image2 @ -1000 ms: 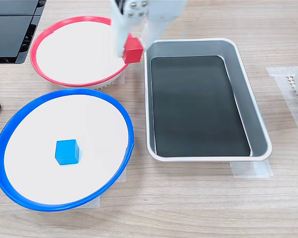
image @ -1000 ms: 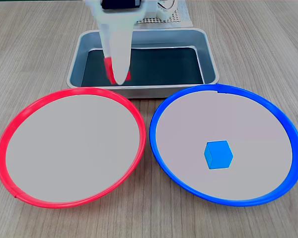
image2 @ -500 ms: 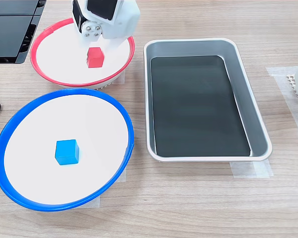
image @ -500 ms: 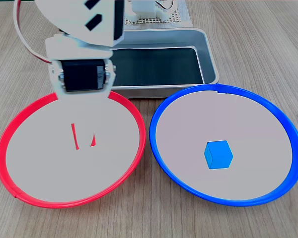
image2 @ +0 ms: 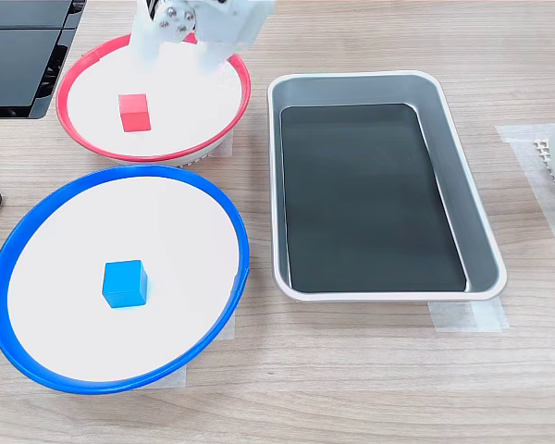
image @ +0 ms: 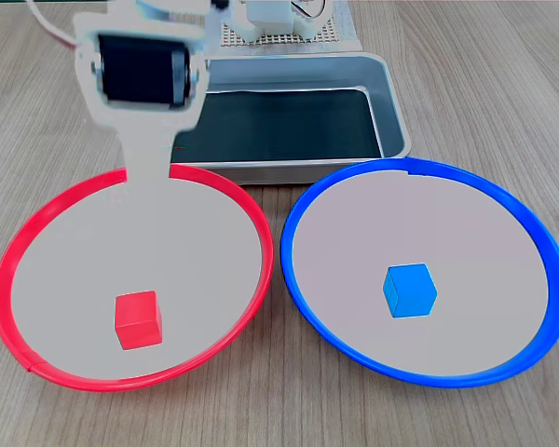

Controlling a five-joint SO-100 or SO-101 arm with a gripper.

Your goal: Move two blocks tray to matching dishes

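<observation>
The wooden counter (image: 503,84) carries everything. The red-rimmed dish (image: 37,233) and the blue-rimmed dish (image: 540,242) sit side by side, close but not touching, and both are wider than the short side of the tray. The silver tray (image: 398,121) lies just behind them in one fixed view and to the right of them (image2: 472,213) in the other. Its black bottom holds no block.

The job looks done. The red block (image: 138,319) lies flat in the red-rimmed dish, toward the near left part in one fixed view, and it sits on the pale middle (image2: 134,112) in the other. The blue block (image: 410,290) lies in the blue-rimmed dish, a bit off the middle. Each block is in the dish of its own colour, so no block is left to move. The only thing left seems to be for the arm to go home.

The white arm (image: 144,84) hangs above the far edge of the red-rimmed dish, up off the counter. The pincer (image2: 178,57) points down over that dish, with its two fingers nearly closed and nothing between them. It is well apart from the red block and touches neither block. One long white finger (image: 147,158) reaches down toward the dish's rim.
</observation>
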